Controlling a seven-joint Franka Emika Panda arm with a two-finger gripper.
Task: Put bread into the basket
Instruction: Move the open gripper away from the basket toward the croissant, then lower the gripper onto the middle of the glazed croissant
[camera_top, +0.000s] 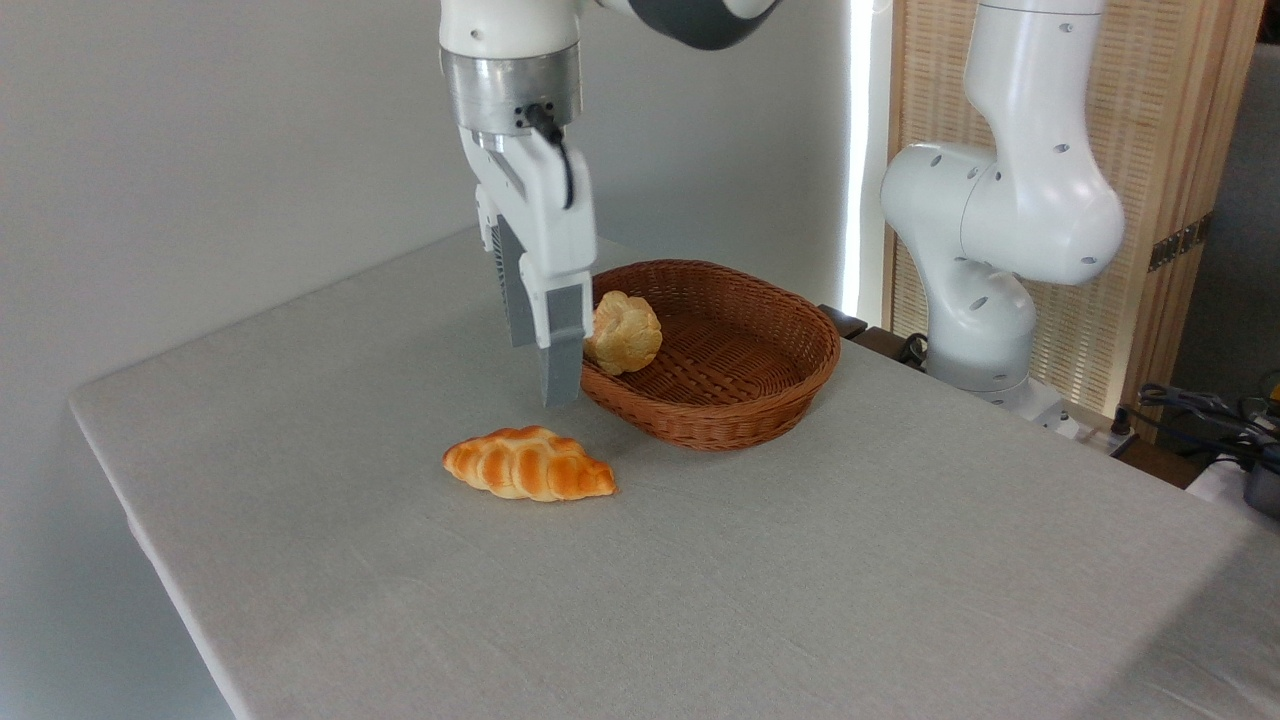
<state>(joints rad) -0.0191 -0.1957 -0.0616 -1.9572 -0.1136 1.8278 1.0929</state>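
Note:
The bread (530, 465), a glossy golden-orange ridged loaf with pointed ends, lies flat on the grey tablecloth just in front of the basket's left end. The basket (722, 432) is an oval reddish-brown wicker one, behind and to the right of the loaf. My gripper (540, 365) hangs pointing down above and slightly behind the bread, higher than the basket's left rim. Its two grey fingers (562, 375) stand apart with nothing between them. A wide gap separates the fingertips from the loaf.
A paler round knobbly bun (622, 332) rests inside the basket against its left wall, lower than my fingers. The arm's white base (985, 250) stands at the table's far right. The table's left edge (130, 500) runs well away from the loaf.

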